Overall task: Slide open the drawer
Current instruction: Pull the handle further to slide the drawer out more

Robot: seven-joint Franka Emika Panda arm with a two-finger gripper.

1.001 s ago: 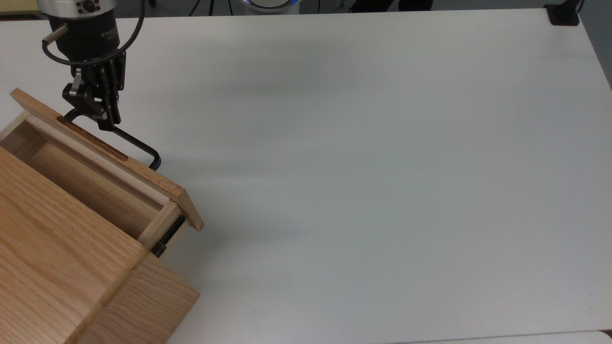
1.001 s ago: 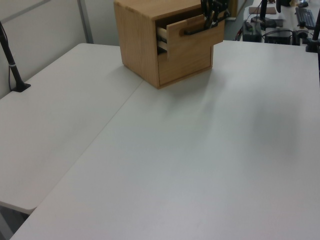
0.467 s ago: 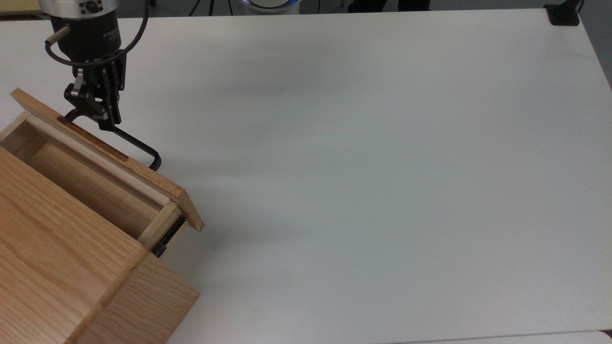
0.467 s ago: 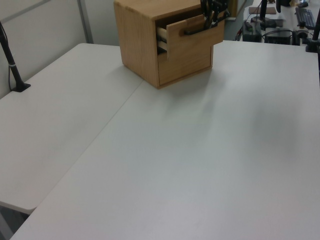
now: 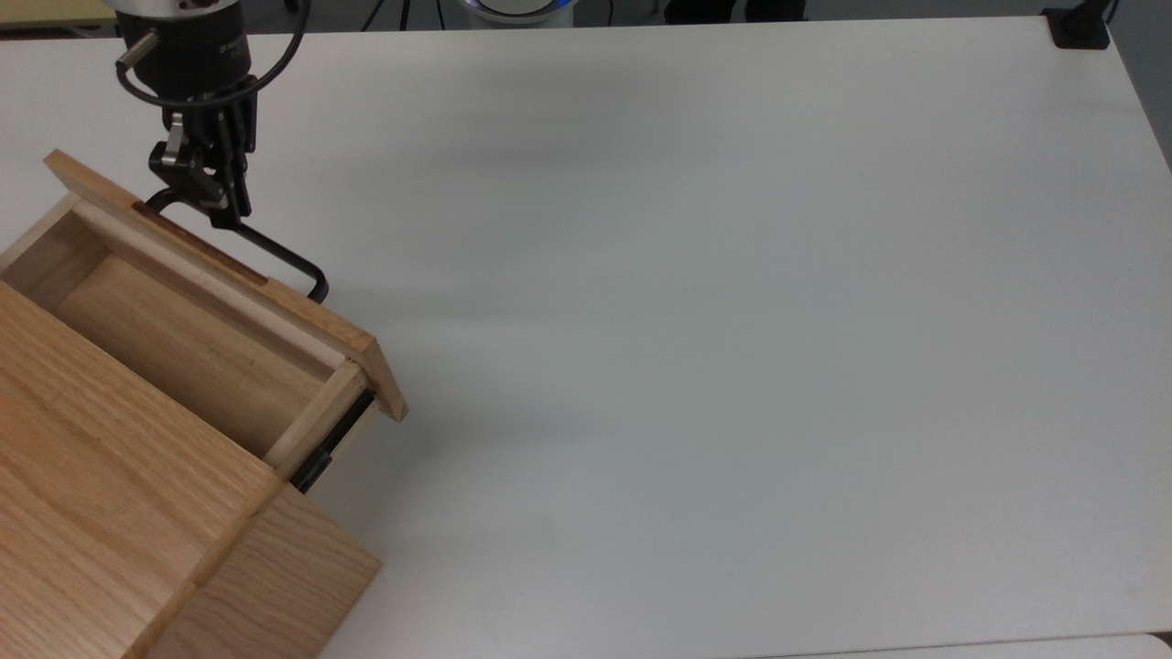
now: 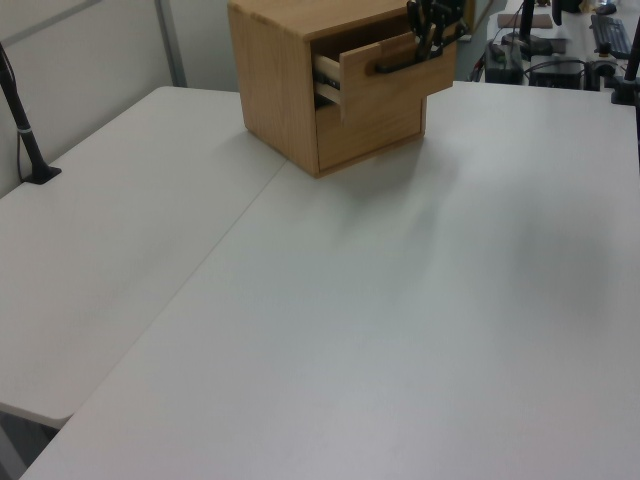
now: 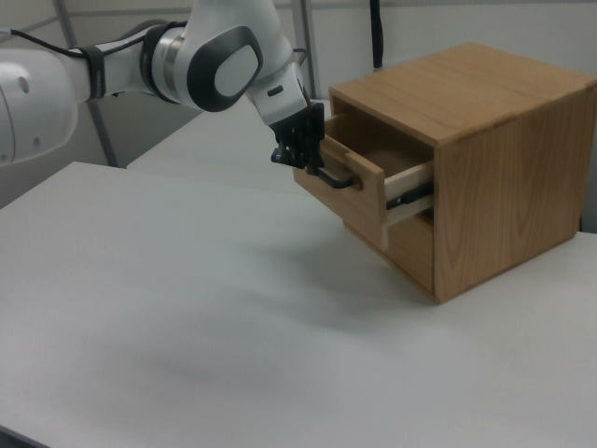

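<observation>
The light oak drawer (image 5: 197,334) stands partly pulled out of the larger oak cabinet (image 5: 101,522), and its hollow inside is in view from above. A long black bar handle (image 5: 279,258) runs along its flat front panel (image 5: 311,325). My gripper (image 5: 211,203) is shut on the handle near the end at the top view's upper left. In the left view the gripper (image 6: 430,38) hangs over the drawer front (image 6: 400,82). The right view has the gripper (image 7: 304,157) clamped on the handle (image 7: 336,178), with the drawer (image 7: 359,191) sticking out of the cabinet (image 7: 494,159).
The cabinet sits at one corner of a wide white table (image 5: 732,320). A black clamp mount (image 5: 1079,27) is at the top view's upper right corner. A black post (image 6: 25,140) stands at the left view's left edge. A black slide rail (image 5: 330,453) shows beside the drawer.
The drawer has slid farther out of the cabinet, toward the top view's upper right. My gripper moved the same way, still shut on the handle.
</observation>
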